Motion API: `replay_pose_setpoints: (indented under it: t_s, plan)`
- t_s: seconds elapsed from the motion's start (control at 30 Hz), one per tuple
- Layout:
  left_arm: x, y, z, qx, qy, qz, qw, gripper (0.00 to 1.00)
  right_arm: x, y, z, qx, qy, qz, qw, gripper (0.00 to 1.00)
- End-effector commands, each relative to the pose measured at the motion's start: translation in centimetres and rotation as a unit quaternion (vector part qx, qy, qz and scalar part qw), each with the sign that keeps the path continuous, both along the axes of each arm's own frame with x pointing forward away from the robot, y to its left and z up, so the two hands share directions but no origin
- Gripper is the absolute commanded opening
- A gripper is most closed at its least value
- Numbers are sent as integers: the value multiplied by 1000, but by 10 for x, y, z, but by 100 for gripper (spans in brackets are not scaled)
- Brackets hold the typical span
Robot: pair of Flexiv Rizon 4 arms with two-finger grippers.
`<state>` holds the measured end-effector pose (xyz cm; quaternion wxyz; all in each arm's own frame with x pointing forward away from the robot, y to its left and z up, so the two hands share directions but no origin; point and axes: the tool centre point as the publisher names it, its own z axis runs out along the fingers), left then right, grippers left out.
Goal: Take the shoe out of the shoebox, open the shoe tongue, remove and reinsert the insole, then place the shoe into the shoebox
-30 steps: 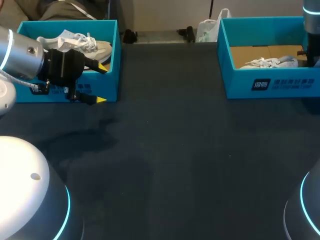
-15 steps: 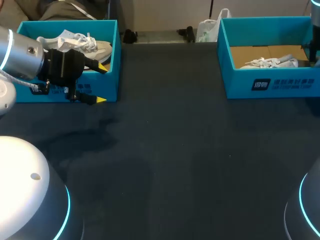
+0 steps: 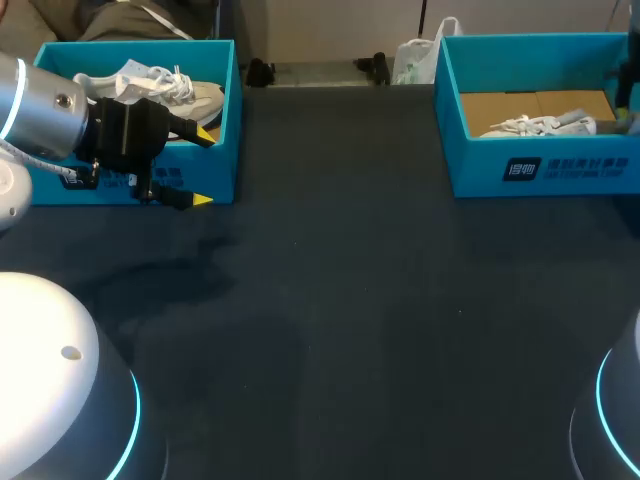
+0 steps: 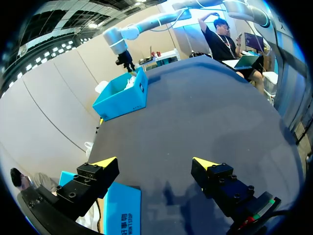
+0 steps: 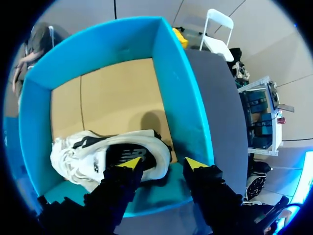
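Two blue shoeboxes stand at the table's far corners. The right shoebox [image 3: 560, 170] holds a white shoe [image 3: 540, 125] lying on its cardboard floor. In the right wrist view my right gripper [image 5: 162, 164] hangs open over that shoebox [image 5: 181, 93], one fingertip above the end of the white shoe [image 5: 98, 156], the other near the box wall. Only a sliver of my right arm [image 3: 632, 95] shows in the head view. The left shoebox [image 3: 228, 100] holds another white shoe [image 3: 160, 85]. My left gripper [image 3: 204, 168] sits open and empty at that box's front right corner.
The dark table [image 3: 350, 320] stretches between the two boxes. In the left wrist view, past my left gripper [image 4: 155, 164], the left shoebox's wall [image 4: 120, 210] lies close beside one finger and the right shoebox [image 4: 122, 95] stands far across the table.
My right arm has drawn away to the right, almost out of the head view, uncovering the shoe, which stays in the right shoebox. The left arm has not moved.
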<state>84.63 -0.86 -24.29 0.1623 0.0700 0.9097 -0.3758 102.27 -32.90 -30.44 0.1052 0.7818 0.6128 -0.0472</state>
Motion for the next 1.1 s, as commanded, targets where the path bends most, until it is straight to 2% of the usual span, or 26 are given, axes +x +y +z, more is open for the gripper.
replay_pose_setpoints:
  t_s: [0.03,0.13,0.3,0.43,0.47,0.5,0.53,0.57,0.6,0.63,1.1]
  plan:
    - [0,0,0,1,0,0,1000,100,-10,8,15,5,-14,5,1000,63]
    - [0,0,0,1,0,0,1000,100,-10,18,25,13,-22,15,1000,73]
    - [0,0,0,1,0,0,1000,100,-15,32,40,21,-24,38,999,76]
    - [0,0,0,1,0,0,1000,100,-28,41,55,29,-23,55,998,79]
    - [0,0,0,1,0,0,1000,100,-32,44,59,25,-30,58,998,76]
    - [0,0,0,1,0,0,1000,100,-38,47,64,47,-30,66,996,68]
    - [0,0,0,1,0,0,1000,100,-42,50,68,43,-27,77,996,57]
    - [0,0,0,1,0,0,1000,100,-47,52,72,44,-25,83,995,58]
    - [0,0,0,1,0,0,1000,100,-50,53,75,58,-20,81,995,91]
    - [0,0,0,1,0,0,1000,100,-50,50,77,54,-20,73,996,100]
    - [0,0,0,1,0,0,1000,100,-50,50,77,54,-20,73,996,100]
